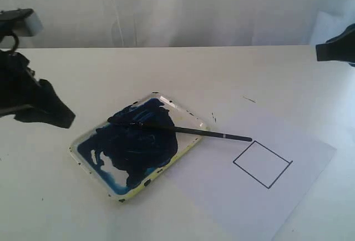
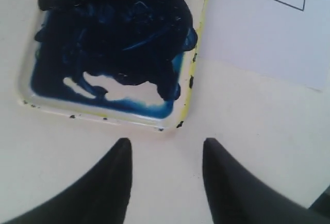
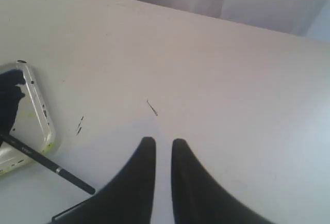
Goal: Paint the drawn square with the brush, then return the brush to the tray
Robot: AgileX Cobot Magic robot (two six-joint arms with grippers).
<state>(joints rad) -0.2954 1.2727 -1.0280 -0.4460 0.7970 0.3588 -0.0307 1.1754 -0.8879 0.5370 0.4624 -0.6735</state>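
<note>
Desk [image 1: 166, 69] looks pale white to me, with a plain white backdrop [image 1: 177, 8] behind it and a few dark specks [image 1: 249, 99] on it. A paper sheet [image 1: 222, 202] lies on it, carrying the drawn square [image 1: 262, 164], blank inside. The brush [image 1: 211, 134] rests with its tip in the tray [image 1: 133, 192], its handle crossing the rim and ending just beside the square. My left tool [image 2: 166, 141] stands about half open and empty; my right tool [image 3: 163, 141] is parted narrowly, holding nothing.
</note>
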